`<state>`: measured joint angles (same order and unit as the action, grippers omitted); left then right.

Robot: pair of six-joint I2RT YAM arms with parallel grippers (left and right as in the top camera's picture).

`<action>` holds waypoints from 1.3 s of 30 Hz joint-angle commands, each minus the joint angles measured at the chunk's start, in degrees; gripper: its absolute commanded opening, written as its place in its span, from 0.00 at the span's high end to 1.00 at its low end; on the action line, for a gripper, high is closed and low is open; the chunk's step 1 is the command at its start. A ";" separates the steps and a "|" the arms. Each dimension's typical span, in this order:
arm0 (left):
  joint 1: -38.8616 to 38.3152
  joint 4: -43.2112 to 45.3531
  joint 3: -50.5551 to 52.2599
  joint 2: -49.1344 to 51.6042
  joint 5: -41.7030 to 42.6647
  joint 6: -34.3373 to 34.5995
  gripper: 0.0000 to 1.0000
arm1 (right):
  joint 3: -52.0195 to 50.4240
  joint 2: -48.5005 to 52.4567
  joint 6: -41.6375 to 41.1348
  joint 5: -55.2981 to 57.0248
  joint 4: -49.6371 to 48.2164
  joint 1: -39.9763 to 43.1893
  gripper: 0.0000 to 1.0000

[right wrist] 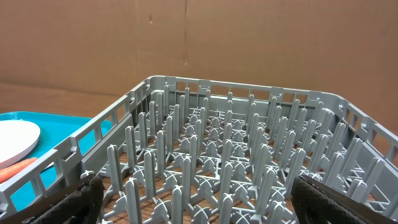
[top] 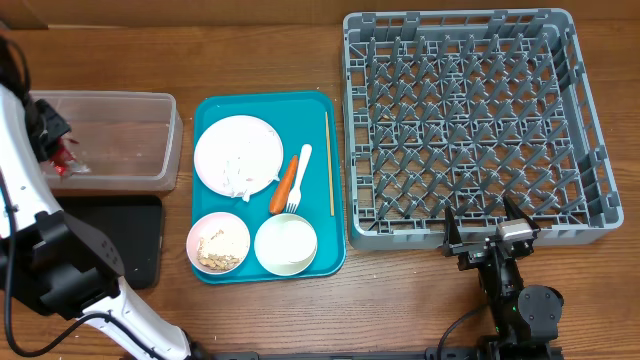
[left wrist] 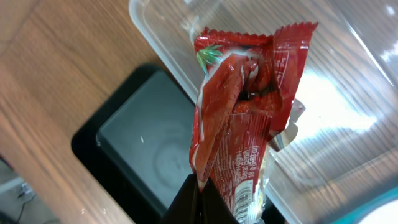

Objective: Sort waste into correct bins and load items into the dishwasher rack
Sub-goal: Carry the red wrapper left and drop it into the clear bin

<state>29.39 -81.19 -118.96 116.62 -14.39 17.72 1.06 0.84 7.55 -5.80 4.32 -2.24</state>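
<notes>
Red crinkled snack wrapper (left wrist: 242,112) is dangling by one corner over the eight o'clock end of the clear plastic rectangular tub (top: 120,97). If I am letting go this close to the rim, it could be catching there or drifting onto the shallow black rectangular tray (left wrist: 143,143) at the tub's six o'clock. My left end effector (left wrist: 198,199) is clamping the wrapper, fully closed. My right end effector (top: 484,225) is gaping wide, empty, at six o'clock of the grey plastic lattice dishwasher rack (top: 352,130).
</notes>
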 commanded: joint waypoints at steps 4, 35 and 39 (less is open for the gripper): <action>1.90 9.81 8.68 -1.53 1.97 -6.14 0.96 | -0.61 -0.68 0.00 -0.33 -0.26 0.28 0.00; 3.48 25.64 8.48 7.69 2.05 -11.80 0.48 | -0.61 -0.68 0.00 -0.31 -0.26 0.28 0.00; 2.45 22.62 3.43 5.46 2.27 -10.82 0.35 | -0.61 -0.68 0.00 -0.33 -0.26 0.28 0.00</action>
<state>32.36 -56.88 -110.41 124.95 -12.60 6.00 1.06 0.84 7.53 -5.78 4.29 -2.24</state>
